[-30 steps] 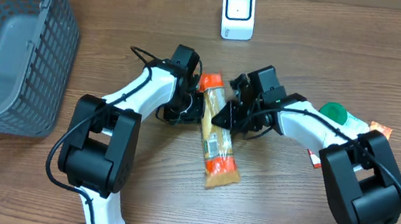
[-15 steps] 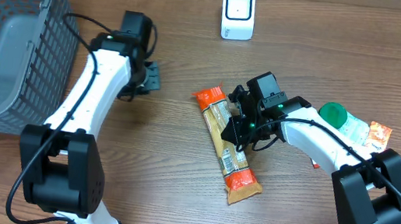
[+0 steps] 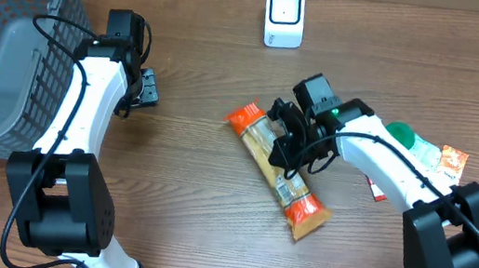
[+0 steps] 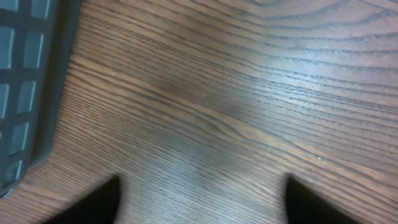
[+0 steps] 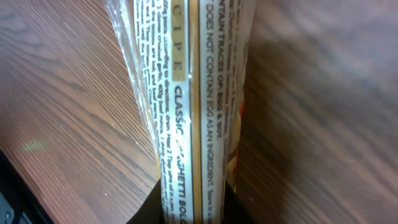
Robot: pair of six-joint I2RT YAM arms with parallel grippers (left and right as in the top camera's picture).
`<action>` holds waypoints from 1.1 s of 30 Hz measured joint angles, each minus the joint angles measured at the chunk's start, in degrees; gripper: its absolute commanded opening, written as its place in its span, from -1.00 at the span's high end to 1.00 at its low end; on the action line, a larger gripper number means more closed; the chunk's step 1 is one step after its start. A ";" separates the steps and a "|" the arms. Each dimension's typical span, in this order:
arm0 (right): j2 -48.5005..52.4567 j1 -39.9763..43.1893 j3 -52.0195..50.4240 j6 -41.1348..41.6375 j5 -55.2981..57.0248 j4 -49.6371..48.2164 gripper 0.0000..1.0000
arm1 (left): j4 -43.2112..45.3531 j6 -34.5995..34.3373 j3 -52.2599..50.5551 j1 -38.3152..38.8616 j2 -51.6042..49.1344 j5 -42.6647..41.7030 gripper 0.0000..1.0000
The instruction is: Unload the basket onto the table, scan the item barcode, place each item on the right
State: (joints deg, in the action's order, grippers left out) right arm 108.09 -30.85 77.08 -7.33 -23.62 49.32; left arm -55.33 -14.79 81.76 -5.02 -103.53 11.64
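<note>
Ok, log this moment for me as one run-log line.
left gripper: open, empty, beside gray basket | right gripper: shut on spaghetti packet | white scanner: far side, apart from packet

**Right wrist: packet pinched at bottom of frame**

Spaghetti packet (image 5: 186, 93) fills the centre, running top to bottom. Clear wrapper; white panel of small black print running lengthwise, with a gold stripe alongside. "CLASSIC SPAGHETTI" is legible. Right gripper (image 5: 191, 211) is closed on the packet's middle, dark fingers (image 5: 146, 214) touching both sides. Wood-grain table (image 5: 62, 112) underneath, shadow to the packet's right. Dark shape in the lower left corner, unidentifiable.
</note>
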 measured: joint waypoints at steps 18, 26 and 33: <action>0.00 -2.25 28.44 -10.69 15.23 20.41 0.94 | 0.02 0.00 0.00 0.00 0.00 -0.02 -0.99; 0.00 -2.29 38.34 -20.57 33.79 19.23 0.94 | 0.02 0.00 0.00 0.00 0.00 -0.02 -0.99; 0.00 -2.29 40.11 -28.85 41.86 10.99 0.94 | 0.02 0.00 0.00 0.00 0.00 -0.02 -0.99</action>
State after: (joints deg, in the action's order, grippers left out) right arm 108.09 -33.15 117.19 -36.18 18.24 60.31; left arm -55.31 -14.79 81.76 -5.02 -103.53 11.62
